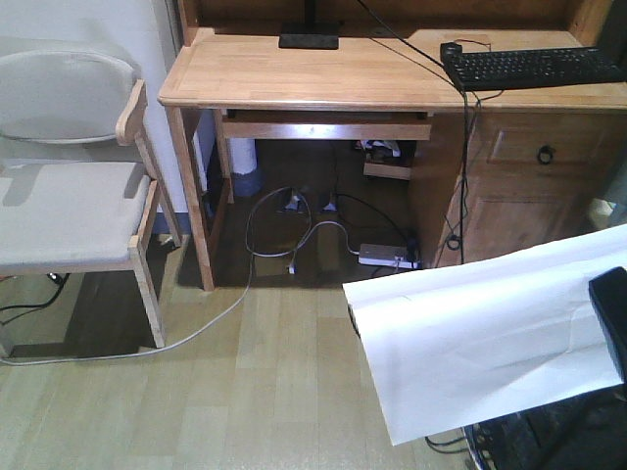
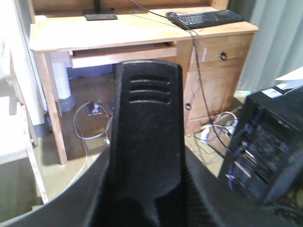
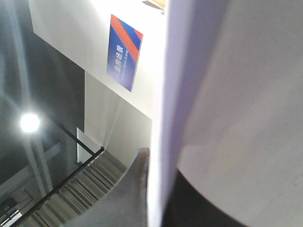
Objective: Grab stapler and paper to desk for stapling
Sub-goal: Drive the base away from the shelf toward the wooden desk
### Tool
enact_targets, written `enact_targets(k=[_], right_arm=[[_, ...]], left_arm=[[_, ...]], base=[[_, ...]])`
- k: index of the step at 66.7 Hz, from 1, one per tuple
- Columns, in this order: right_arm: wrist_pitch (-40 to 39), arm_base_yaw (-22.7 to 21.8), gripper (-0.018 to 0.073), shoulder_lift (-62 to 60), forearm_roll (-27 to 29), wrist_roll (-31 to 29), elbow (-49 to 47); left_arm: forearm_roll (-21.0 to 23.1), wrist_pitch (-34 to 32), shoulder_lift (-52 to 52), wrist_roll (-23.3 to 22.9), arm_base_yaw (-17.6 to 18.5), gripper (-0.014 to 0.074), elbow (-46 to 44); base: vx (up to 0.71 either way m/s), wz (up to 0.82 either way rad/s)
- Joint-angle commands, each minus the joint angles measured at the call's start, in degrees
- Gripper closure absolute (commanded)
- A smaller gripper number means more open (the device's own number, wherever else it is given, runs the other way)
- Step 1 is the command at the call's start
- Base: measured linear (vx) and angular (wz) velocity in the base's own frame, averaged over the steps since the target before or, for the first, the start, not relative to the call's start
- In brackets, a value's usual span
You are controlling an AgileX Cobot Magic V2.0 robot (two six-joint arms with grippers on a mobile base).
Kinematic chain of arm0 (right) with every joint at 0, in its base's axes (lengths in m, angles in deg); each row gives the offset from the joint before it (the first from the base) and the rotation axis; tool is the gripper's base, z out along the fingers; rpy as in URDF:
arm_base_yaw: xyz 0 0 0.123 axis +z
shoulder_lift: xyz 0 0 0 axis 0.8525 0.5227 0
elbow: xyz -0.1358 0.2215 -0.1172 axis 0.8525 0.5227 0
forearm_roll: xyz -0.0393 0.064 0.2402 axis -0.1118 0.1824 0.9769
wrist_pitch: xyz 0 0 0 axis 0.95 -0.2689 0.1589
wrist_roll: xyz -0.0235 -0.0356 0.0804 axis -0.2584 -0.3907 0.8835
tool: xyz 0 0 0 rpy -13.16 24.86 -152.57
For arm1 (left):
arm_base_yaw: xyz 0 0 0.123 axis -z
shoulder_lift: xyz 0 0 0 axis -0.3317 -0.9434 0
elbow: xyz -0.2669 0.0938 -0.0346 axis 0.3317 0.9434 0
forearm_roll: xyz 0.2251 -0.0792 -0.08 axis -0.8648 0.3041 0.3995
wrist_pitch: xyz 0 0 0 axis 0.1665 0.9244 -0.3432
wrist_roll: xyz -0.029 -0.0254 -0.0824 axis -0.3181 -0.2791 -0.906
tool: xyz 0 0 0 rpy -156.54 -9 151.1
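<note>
Paper [image 1: 490,333] aloft in right tool [image 1: 611,318]

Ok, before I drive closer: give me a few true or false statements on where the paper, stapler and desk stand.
1. The paper lies on the desk. False: the right gripper holds it in the air, short of the desk.
2. A black keyboard sits on the desk's right side. True.
3. The left gripper is empty. False: a black ridged body, apparently the stapler, sits between its fingers.
4. A chair stands left of the desk. True.
</note>
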Motion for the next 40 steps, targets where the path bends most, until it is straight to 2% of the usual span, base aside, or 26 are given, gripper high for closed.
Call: enact_targets(k=[1, 40], right_arm=[[-5.62, -0.01, 0.0568, -0.12, 0.41, -0.32, 1.45], [-5.62, -0.01, 0.0568, -0.12, 0.41, -0.32, 1.45]], left_arm=[[-0.06, -6.59, -0.72, -0.29, 0.03, 0.0603, -1.79], [-0.06, -6.59, -0.72, -0.29, 0.03, 0.0603, -1.79]], base=[[0.26, 0.06], [0.25, 0.05]])
